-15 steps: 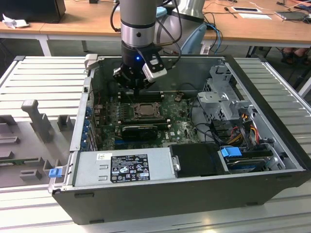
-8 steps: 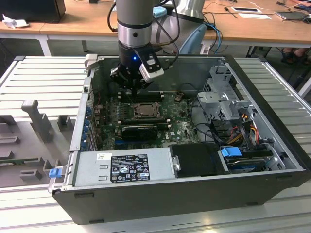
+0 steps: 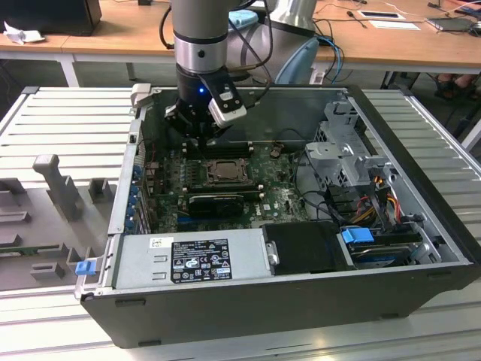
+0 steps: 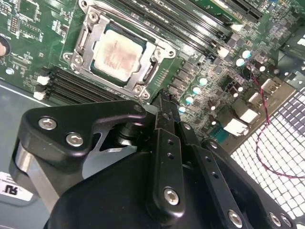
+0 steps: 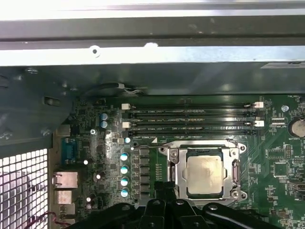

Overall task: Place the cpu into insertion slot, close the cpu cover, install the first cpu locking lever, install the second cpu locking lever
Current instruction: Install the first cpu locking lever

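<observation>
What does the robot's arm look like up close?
The arm is a round tube, dark grey with a silver band, and a small blue light glows near its wrist. Black cables loop beside it. A pale camera box sits on one side. The gripper is black, with chunky links and shiny silver screws.

An open black computer case (image 3: 301, 308) lies on a slatted metal table (image 3: 60, 120), with a grey power supply (image 3: 143, 259) along its camera-side wall, a drive cage (image 3: 342, 147) toward the exterior view's right, and long black memory slots (image 5: 190, 117) and blue-topped capacitors (image 5: 124, 175) on its green motherboard (image 5: 281, 162).
</observation>
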